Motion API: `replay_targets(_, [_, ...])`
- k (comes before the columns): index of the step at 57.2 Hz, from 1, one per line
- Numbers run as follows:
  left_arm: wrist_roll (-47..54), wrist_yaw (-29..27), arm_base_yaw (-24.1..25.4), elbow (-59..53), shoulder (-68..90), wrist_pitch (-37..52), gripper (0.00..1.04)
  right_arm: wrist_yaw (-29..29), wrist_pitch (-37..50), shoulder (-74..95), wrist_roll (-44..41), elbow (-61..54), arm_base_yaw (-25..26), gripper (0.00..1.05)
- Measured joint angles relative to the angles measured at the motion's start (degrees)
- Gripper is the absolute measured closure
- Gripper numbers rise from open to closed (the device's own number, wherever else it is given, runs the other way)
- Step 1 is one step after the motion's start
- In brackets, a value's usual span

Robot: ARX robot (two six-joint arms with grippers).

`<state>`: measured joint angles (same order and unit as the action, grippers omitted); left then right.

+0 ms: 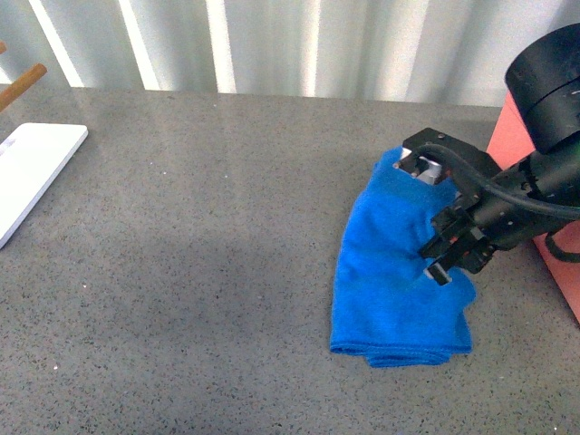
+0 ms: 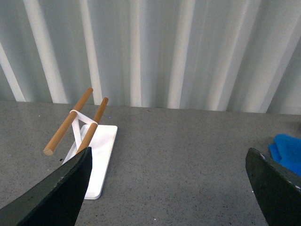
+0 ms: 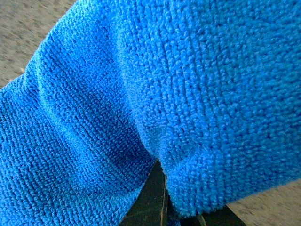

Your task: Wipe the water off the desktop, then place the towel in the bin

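One towel (image 1: pixel 390 272), one bin (image 1: pixel 569 281), one white tray (image 2: pixel 101 160), two wooden rods (image 2: pixel 68 121).

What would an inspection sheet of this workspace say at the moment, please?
Surface: desktop, dark and speckled; no water seen.
Job's things: towel crumpled on the desktop at the right; bin beside it at the right edge, inside out of view.
Clutter: white tray at the far left, with two wooden rods propped above it.
Grippers: right tool down on the towel, closed on a fold; left tool open, holding nothing.
Cables: black cable looping along the right arm, above the towel.
Surroundings: pale ribbed wall behind the desktop.
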<state>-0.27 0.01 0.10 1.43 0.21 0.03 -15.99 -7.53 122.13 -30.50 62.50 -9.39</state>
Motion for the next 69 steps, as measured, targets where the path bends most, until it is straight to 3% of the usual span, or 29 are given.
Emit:
replay_targets(19, [0.00,0.00,0.00,0.00,0.00,0.00,0.07,4.37,0.87,-0.96,-2.71,3.67,3.10,1.01])
replay_targets(46, [0.00,0.00,0.00,0.00,0.00,0.00,0.07,1.75,-3.30,-14.10,0.66,13.77,4.85,1.01])
replay_targets(69, [0.00,0.00,0.00,0.00,0.00,0.00,0.07,-5.38,-9.73,-32.44,1.53,17.84,18.43,1.01])
